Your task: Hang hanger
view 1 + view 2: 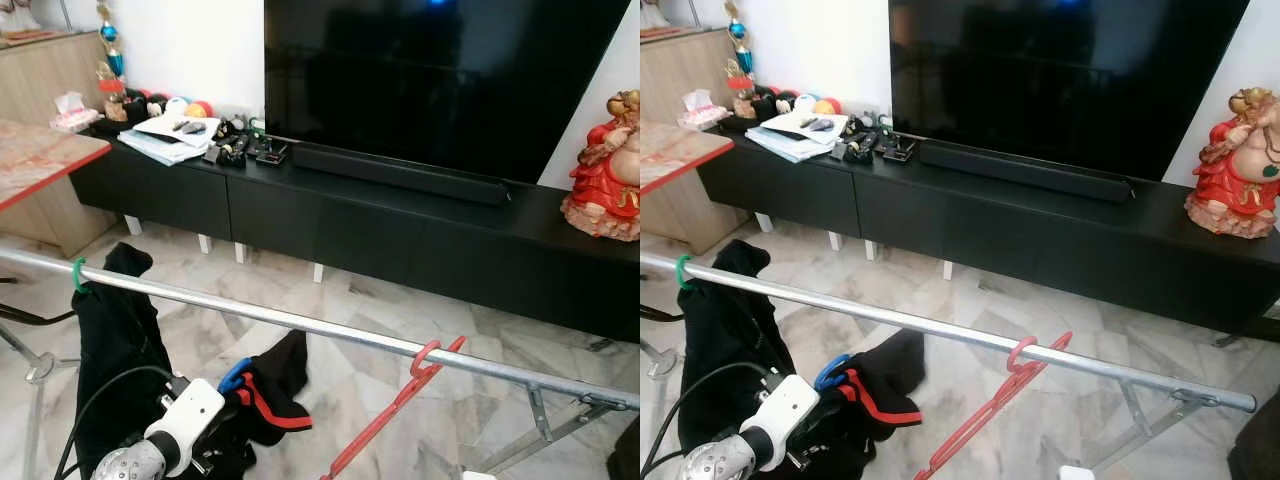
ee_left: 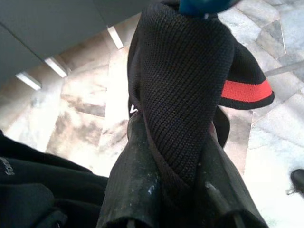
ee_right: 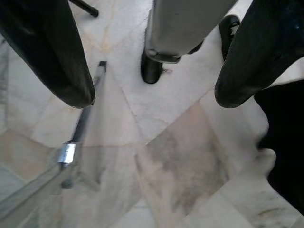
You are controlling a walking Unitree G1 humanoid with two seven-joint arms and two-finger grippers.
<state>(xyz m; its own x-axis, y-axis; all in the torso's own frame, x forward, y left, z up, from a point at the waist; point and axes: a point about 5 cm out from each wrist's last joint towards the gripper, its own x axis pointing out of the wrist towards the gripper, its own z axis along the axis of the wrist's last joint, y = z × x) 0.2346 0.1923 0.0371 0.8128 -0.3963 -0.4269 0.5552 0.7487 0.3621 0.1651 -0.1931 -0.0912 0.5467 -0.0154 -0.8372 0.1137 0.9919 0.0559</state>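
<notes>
A silver rail [image 1: 300,322] of a drying rack crosses in front of me. A red hanger [image 1: 400,400] hooks over the rail right of centre and slants down, bare. At the rail's left end a green hook [image 1: 78,272] carries a black garment [image 1: 115,350]. Below the rail, my left gripper [image 2: 173,156] is shut on a black knit garment with a red stripe [image 2: 185,76]; that garment hangs from a blue hanger [image 1: 234,376]. My right gripper [image 3: 154,97] points down at the marble floor, open, with nothing between its fingers.
A long black TV cabinet [image 1: 400,225] with a large TV [image 1: 440,70] stands behind the rack. A red figurine [image 1: 605,170] sits at its right end, papers and small clutter [image 1: 190,135] at its left. A red-edged table [image 1: 40,160] is at far left. Rack legs [image 1: 545,420] brace at lower right.
</notes>
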